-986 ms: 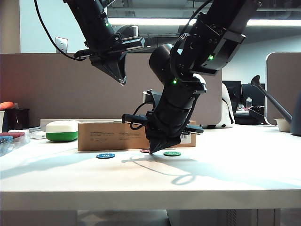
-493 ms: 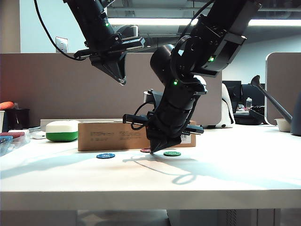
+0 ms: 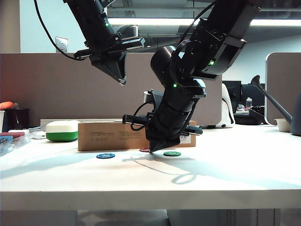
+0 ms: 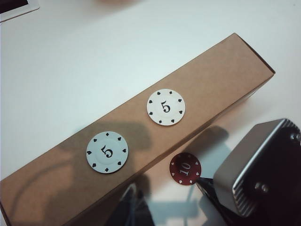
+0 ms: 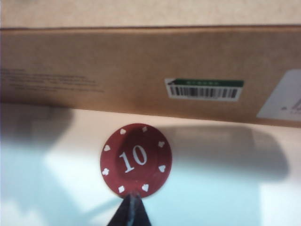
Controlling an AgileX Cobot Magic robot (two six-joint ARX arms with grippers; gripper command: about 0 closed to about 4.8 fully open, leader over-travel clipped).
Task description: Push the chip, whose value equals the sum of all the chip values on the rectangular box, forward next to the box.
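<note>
White table (image 3: 235, 174) fills the scene, with a grey office wall far behind it. On the table lies the long brown rectangular box (image 3: 113, 135), and two white chips (image 4: 107, 151) marked 5 sit on its top. The dark-red chip (image 5: 136, 159) marked 10 lies flat on the table just in front of the box, near it but not touching. The right gripper (image 3: 157, 149) is down low at the table, and its two fingertips (image 5: 131, 213) are pressed together into one point that touches the near edge of the chip. It is not holding anything. A green chip (image 3: 172, 153) lies just right of the right gripper, and a blue chip (image 3: 105, 156) lies further left. A white-and-green case (image 3: 61, 131) sits at the left end of the box. The left gripper (image 3: 121, 80) hangs high in the air above the box, and its fingers look closed together with nothing in them.
</note>
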